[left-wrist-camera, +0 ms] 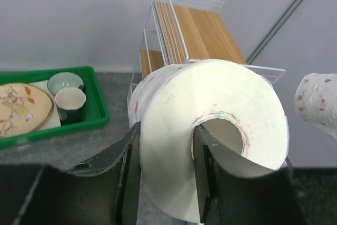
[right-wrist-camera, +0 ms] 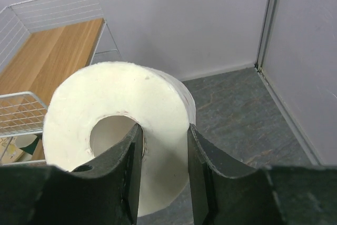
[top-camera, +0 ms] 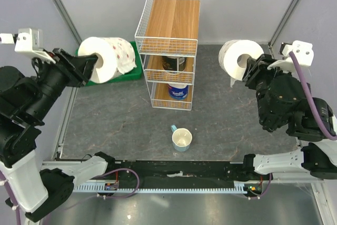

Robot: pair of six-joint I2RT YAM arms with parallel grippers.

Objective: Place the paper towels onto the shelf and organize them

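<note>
My left gripper (top-camera: 88,66) is shut on a white paper towel roll with red print (top-camera: 105,56), held in the air left of the shelf (top-camera: 171,40). One finger is in the core and one outside, as the left wrist view shows for the gripper (left-wrist-camera: 166,130) and roll (left-wrist-camera: 237,98). My right gripper (top-camera: 247,69) is shut the same way on a white roll (top-camera: 237,56), right of the shelf; the right wrist view shows that gripper (right-wrist-camera: 163,130) and roll (right-wrist-camera: 116,93). A dark can (top-camera: 174,62) sits on the middle tier and a blue can (top-camera: 178,90) on the bottom tier. The top board is bare.
A pale blue cup (top-camera: 181,139) stands on the table in front of the shelf. A green tray (left-wrist-camera: 97,114) with a plate and cups lies at the back left, partly hidden behind my left roll. A red-dotted roll (left-wrist-camera: 318,104) shows at the left wrist view's right edge.
</note>
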